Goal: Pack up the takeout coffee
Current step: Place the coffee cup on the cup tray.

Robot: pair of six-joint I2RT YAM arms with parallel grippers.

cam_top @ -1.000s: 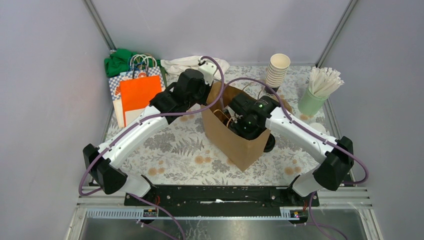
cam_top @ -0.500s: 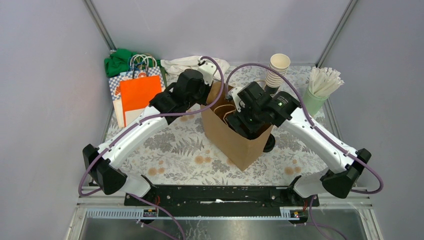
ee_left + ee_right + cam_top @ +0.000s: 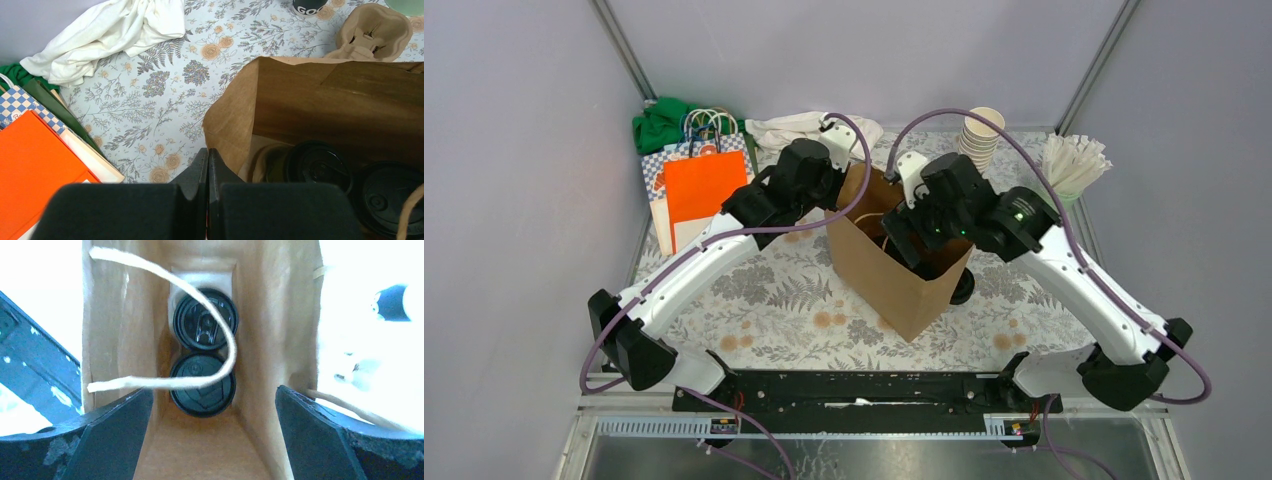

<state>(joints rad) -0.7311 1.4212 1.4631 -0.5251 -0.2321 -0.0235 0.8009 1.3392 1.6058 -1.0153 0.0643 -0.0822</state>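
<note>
The left arm point(image 3: 689, 260) extended from lower left toward the frame's centre, the left gripper point(image 3: 207, 160) with fingers pressed together. The right arm point(image 3: 1074, 270) arched in from lower right, the right gripper point(image 3: 214, 395) pointing down, fingers spread wide.

Brown paper bag point(image 3: 879, 275) on patterned tablecloth point(image 3: 774, 290); black lids point(image 3: 202, 392) seen inside.
Tablecloth is printed pale with grey ferns and tan flowers. Behind are noted an orange bag point(image 3: 699, 190), a blue-and-white checked bag point(image 3: 656, 160), a green cloth point(image 3: 659, 122), a white cloth point(image 3: 794, 127) and cream cups point(image 3: 979, 140). Cable point(image 3: 724, 232) is purple.
</note>
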